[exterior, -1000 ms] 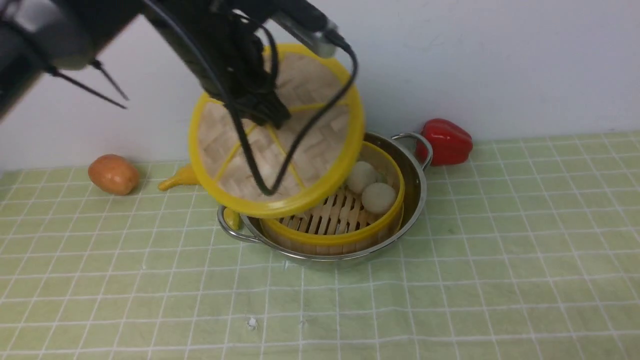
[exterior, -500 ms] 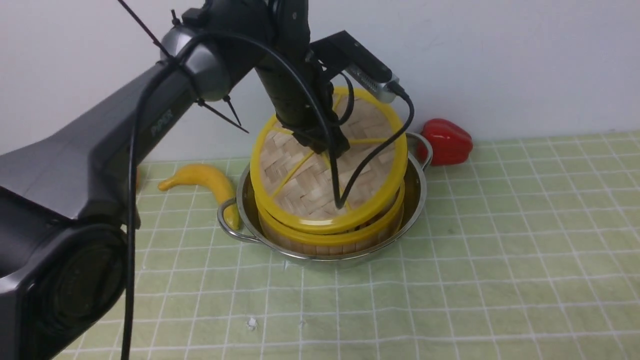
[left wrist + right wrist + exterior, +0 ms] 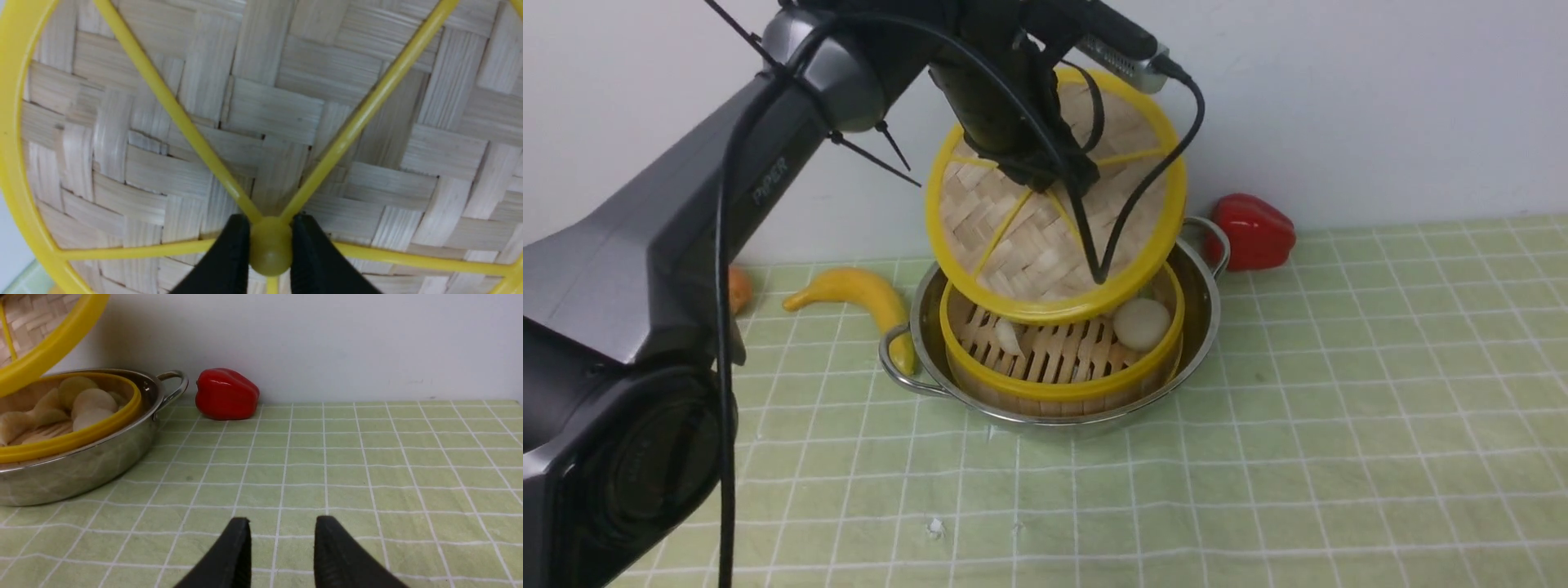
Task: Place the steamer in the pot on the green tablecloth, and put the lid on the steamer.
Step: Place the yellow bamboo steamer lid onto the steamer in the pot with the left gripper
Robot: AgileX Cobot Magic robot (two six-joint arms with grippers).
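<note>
The green tablecloth (image 3: 1339, 425) covers the tabletop and carries the pot (image 3: 1203, 306), which serves as reference for all positions. The left arm (image 3: 686, 220) reaches in from the pot's left side and ends above the pot. The steamer (image 3: 1062, 390) sits inside the pot, its yellow rim standing above the steel rim. The lid (image 3: 1013, 245) hangs over the pot, clear of the steamer and tilted, its near edge low over the steamer's middle and its far edge raised toward the wall behind the pot. The front half of the steamer floor is uncovered. A banana (image 3: 858, 290) lies against the pot's left handle, and a red pepper (image 3: 1254, 231) lies just beyond the pot's right handle. A round bun (image 3: 1141, 323) rests in the steamer on the pot's right side, and a pale dumpling (image 3: 1009, 335) on its left side. The left pincer (image 3: 269, 245) is clamped narrowly on the lid's centre knob, one black finger on each side. The right pincer (image 3: 282, 543) is part-way spread, grips nothing, and hovers low over the cloth to the pot's right
</note>
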